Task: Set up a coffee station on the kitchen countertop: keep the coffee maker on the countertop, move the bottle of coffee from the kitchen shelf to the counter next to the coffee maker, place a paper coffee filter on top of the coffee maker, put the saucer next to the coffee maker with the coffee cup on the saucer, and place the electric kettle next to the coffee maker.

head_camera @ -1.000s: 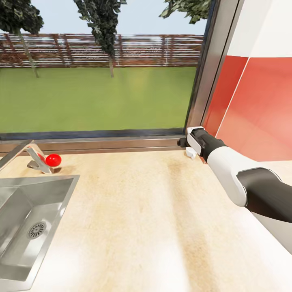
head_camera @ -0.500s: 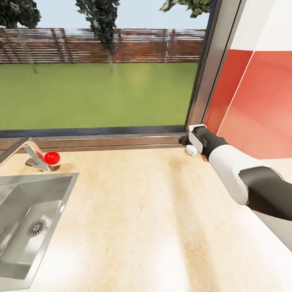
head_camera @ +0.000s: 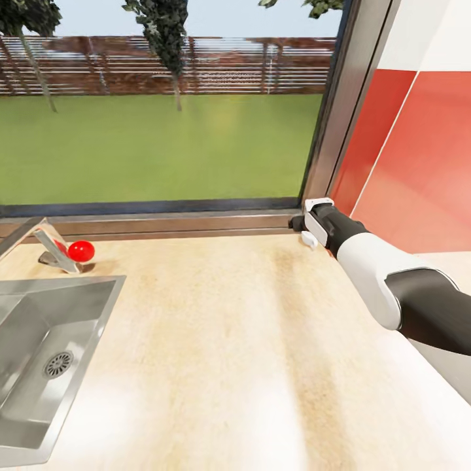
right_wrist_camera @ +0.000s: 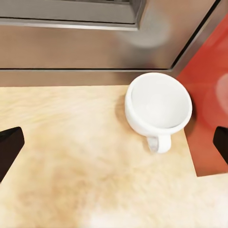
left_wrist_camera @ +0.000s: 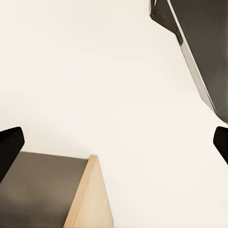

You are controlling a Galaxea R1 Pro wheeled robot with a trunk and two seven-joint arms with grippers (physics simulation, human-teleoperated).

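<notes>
The coffee cup (right_wrist_camera: 158, 105), small and white with a side handle, stands upright on the kitchen countertop (head_camera: 222, 340) in its far right corner, where the window frame meets the red wall. In the head view the cup (head_camera: 309, 240) peeks out just beside my right wrist. My right gripper (right_wrist_camera: 114, 147) hovers over the counter close to the cup, open, its dark fingertips (right_wrist_camera: 10, 145) spread wide and touching nothing. My left gripper (left_wrist_camera: 114, 147) is open too, with nothing between its fingertips (left_wrist_camera: 9, 145), facing a pale blank surface.
A steel sink (head_camera: 26, 353) is set into the counter at the left, with a faucet and red knob (head_camera: 81, 250) behind it. A large window (head_camera: 163, 131) runs along the back. A red wall panel (head_camera: 418, 163) closes the right side. A wooden edge (left_wrist_camera: 90, 199) shows in the left wrist view.
The whole head picture has slid up a little, so the camera moved. My right arm stays by the cup, hardly shifted against it.
</notes>
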